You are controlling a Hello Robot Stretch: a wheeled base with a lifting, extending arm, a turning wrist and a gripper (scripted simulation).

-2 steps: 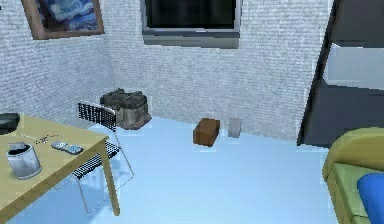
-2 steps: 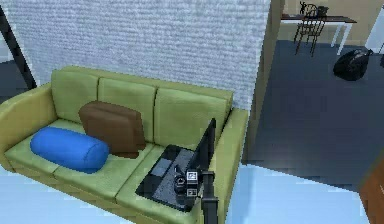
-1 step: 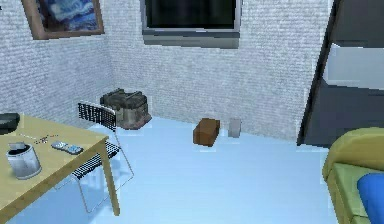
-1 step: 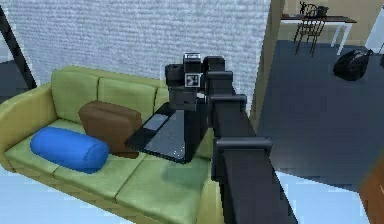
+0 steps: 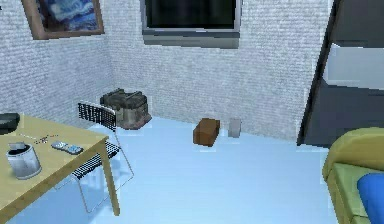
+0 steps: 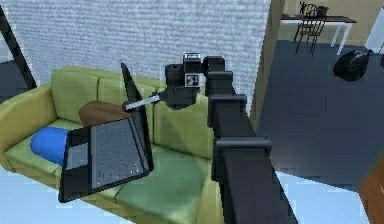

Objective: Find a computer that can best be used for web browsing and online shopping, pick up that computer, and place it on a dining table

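An open dark laptop (image 6: 105, 155) hangs tilted above the green sofa (image 6: 185, 180), its screen standing up at the right of the keyboard. My arm reaches out over the sofa, and the gripper (image 6: 130, 104) points left with its thin fingers at the top edge of the laptop's screen. It holds the laptop. A wooden dining table (image 5: 60, 165) stands at the forward view's left, bearing a grey pot (image 5: 22, 160), a small flat device (image 5: 68, 148) and a dark thing (image 5: 8, 122).
A wire chair (image 5: 100, 125) stands by the table. A brown box (image 5: 207, 131), a small bin (image 5: 235, 128) and a basket (image 5: 127, 108) sit along the far wall. The sofa holds a blue pillow (image 6: 48, 145). A second table with a chair (image 6: 315, 20) stands far off.
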